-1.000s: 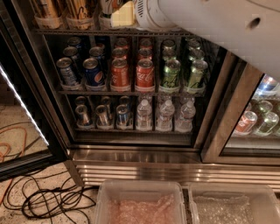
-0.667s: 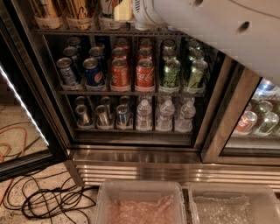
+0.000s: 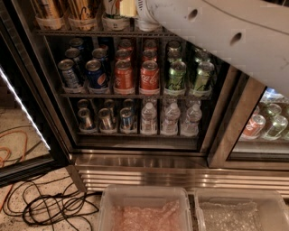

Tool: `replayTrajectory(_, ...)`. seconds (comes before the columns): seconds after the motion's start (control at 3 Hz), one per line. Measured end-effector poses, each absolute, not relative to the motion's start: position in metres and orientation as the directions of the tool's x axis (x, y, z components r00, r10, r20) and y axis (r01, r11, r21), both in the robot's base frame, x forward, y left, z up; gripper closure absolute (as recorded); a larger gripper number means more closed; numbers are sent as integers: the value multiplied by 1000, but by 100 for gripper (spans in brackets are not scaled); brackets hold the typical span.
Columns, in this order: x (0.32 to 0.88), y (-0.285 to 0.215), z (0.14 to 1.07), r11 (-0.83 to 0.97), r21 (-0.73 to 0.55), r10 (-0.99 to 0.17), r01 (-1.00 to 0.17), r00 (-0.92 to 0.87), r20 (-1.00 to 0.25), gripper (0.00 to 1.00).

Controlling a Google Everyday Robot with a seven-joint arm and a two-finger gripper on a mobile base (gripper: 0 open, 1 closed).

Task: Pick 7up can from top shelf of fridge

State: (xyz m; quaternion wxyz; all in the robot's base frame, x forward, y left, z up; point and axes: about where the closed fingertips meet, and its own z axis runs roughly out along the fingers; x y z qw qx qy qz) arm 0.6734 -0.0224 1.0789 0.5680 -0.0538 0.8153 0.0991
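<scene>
The robot's gripper [image 3: 128, 8] hung at the top shelf [image 3: 81, 33] of the fridge [image 3: 144, 173], just beside the 7up can [image 3: 112, 6], which stood upright in a whitish cup holder [image 3: 113, 23] on that shelf; whether the gripper was open, closed or grasping the can could not be told. Below the shelf sat rows of soda cans [image 3: 149, 74] and, lower still, water bottles [image 3: 149, 118]

Dark wire middle rack [image 3: 135, 95]: short blue cola cans [image 3: 97, 74], red cola cans [image 3: 149, 76], green soda cans [image 3: 177, 76]. Below them, clear plastic water bottles [image 3: 170, 118]. Tangled black cables [image 3: 49, 207] on speckled floor [image 3: 18, 214]. Two translucent plastic bins [image 3: 144, 189] in the foreground. Gripper [image 3: 127, 8] at top edge.
</scene>
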Motion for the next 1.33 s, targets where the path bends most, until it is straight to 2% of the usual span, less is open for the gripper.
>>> replayTrajectory(0.33,685,-25,1076,982,72,9,-177,-334,-943,18)
replayTrajectory(0.67,697,-24,1071,985,53,-3,-164,-327,-945,25)
replayTrajectory(1.33,718,-27,1070,991,29,-13,-133,-304,-953,25)
